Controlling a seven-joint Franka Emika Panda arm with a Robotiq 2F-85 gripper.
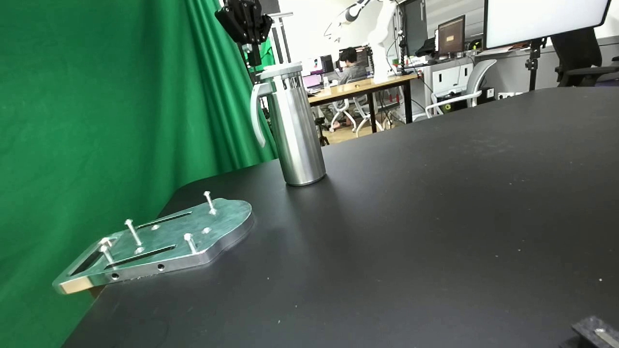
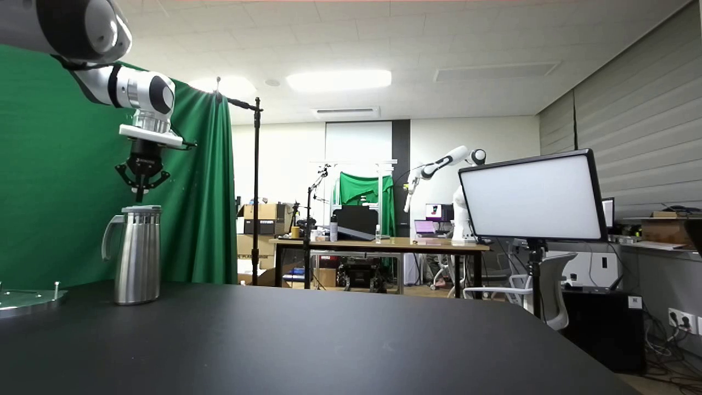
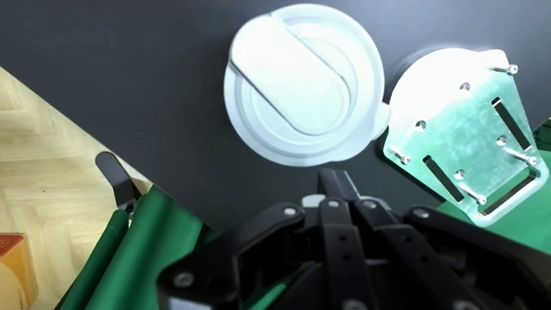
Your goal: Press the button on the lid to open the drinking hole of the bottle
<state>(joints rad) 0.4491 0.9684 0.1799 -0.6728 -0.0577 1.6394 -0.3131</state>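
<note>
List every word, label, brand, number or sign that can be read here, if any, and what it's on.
None reads with certainty.
Orange-and-red box, wrist view: partial, blurred marks, unreadable.
Cardboard box, in an exterior view: any print is too small to read.
Gripper: faint mark on its black body, too small.
Background monitor: on-screen content too small.
Bottle and lid: no lettering seen.

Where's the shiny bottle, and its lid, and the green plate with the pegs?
Bottle (image 1: 301, 133), in an exterior view: the middle of its steel body.
Lid (image 3: 303, 85), in the wrist view: the long rounded piece across its top.
Plate (image 3: 470, 138), in the wrist view: its flat green top.
</note>
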